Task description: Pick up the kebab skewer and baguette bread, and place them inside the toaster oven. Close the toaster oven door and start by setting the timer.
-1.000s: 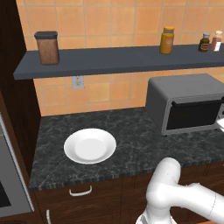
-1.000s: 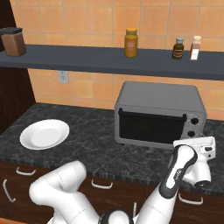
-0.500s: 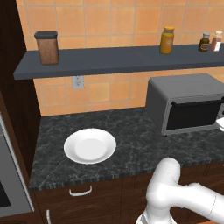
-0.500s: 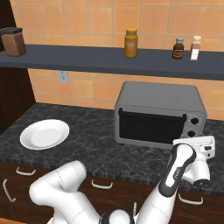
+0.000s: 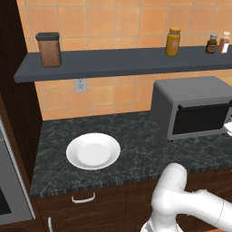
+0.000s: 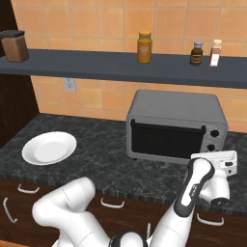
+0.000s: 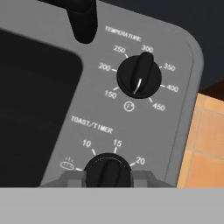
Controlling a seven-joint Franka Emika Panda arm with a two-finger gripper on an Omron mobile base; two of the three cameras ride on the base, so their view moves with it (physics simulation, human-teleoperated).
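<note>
— Fingers first: what are they doing?

— In the hand view the gripper [image 7: 107,177] sits right at the toast/timer knob [image 7: 107,170], with a grey finger tip [image 7: 70,178] showing on either side of the black dial. They look pressed around it, though the lower half of the knob is hidden behind the light grey gripper body.

— And around the knob?

— Numbers 10, 15 and 20 arc over it, under the label "TOAST/TIMER". Above sits the temperature knob [image 7: 139,77], its pointer near 300. Left of both dials is the dark glass of the toaster oven door [image 7: 35,109], which is shut, with the end of its bar handle [image 7: 82,19] at the top.

— Where is the oven itself?

— The toaster oven [image 6: 176,126] stands on the dark speckled counter [image 6: 101,154], toward its right end, against the orange tile wall. The white wrist reaches its lower right front corner in the right base view.

— Anything else on the counter?

— A white plate [image 5: 93,151] well to the left. The shelf [image 5: 122,63] above holds a brown canister [image 5: 49,49], a yellow jar [image 5: 172,41] and two small bottles [image 6: 205,53]. I cannot see the skewer or bread.
</note>
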